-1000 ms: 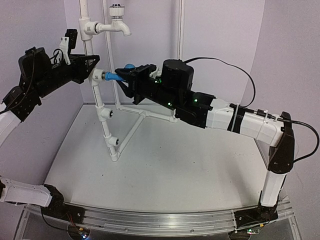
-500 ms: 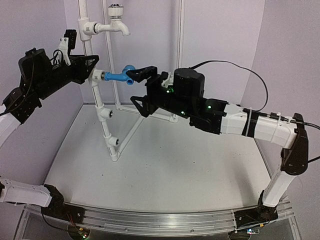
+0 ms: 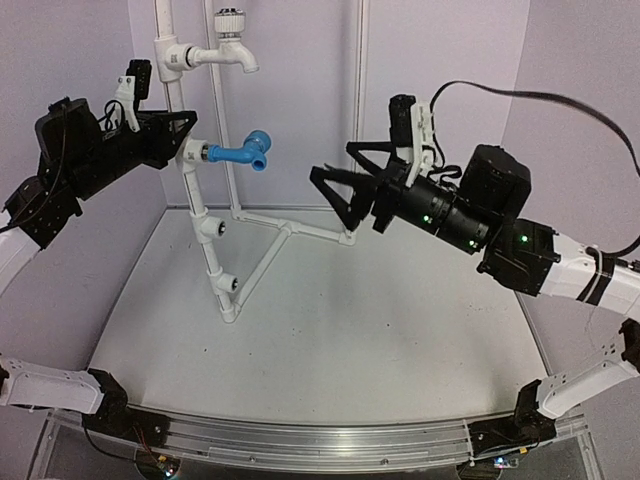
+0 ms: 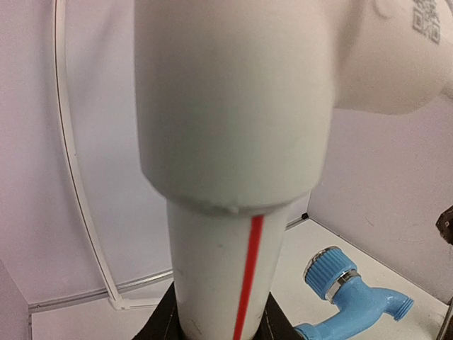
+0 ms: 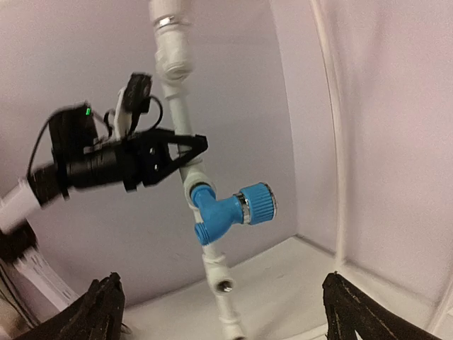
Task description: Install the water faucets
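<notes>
Left pincer point(image 3: 183, 140) clamps white plastic pipe frame point(image 3: 212, 228), seemingly bracing it; right pincer point(image 3: 335, 165) wide open, empty; bright blue faucet point(image 3: 240, 154) seated

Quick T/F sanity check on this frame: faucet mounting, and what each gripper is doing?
1. The blue faucet is seated in a side socket of the white pipe frame. True.
2. The right fingers are shut on the blue faucet. False: they are open, well apart from it, and hold nothing.
3. The white faucet is mounted below the blue one. False: it sits above it, near the top of the frame.
4. The left fingers are at the frame's upright pipe, level with the blue faucet's socket. True.
5. The blue faucet is on the far side of the upright from the right arm. False: it points toward the right arm's side.
</notes>
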You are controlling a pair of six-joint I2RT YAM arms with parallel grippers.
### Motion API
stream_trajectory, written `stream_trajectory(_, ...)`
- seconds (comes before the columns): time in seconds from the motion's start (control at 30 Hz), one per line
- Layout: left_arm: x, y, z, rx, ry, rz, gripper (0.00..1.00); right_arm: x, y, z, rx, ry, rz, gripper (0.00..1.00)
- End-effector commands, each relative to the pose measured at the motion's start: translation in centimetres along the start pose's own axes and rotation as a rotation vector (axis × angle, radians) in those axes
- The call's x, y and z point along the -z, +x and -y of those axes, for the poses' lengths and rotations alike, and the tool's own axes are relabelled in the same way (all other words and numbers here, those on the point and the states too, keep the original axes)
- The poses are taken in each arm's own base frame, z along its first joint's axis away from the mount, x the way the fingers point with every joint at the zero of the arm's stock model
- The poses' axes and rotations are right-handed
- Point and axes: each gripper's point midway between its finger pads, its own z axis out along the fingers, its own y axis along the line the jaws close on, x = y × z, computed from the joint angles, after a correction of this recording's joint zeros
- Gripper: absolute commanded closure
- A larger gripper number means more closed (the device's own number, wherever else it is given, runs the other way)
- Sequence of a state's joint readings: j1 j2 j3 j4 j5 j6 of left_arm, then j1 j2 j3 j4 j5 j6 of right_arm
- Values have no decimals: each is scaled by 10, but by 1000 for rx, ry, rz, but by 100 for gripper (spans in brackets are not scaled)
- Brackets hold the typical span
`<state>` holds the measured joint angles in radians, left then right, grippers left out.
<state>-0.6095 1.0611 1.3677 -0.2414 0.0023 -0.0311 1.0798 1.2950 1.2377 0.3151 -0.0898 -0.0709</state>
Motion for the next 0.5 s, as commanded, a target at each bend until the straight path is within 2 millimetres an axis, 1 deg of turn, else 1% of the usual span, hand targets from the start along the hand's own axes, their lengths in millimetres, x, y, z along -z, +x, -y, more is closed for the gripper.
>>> stream_trajectory(0.0,-6,73,5,148,25,-265,100,-14,74,-15,938,-163,-124,2)
stream_trajectory(0.03,-7,73,6,146,28,-268,100,-22,71,-13,997,-162,-117,2)
stream_trajectory(0.1,-8,71,7,146,36,-269,100,-34,70,-10,1120,-178,-100,3)
stream_trajectory(0.13,-8,71,9,148,44,-270,100,-39,67,-9,1145,-195,-79,4)
stream_trajectory(0.2,-8,69,12,155,63,-269,100,-47,62,-10,1186,-232,-34,5)
stream_trajectory(0.33,-7,70,15,167,80,-273,100,-61,54,-7,1256,-233,-1,10)
stream_trajectory(0.47,-5,74,17,171,87,-281,100,-65,50,-4,1270,-236,15,13)
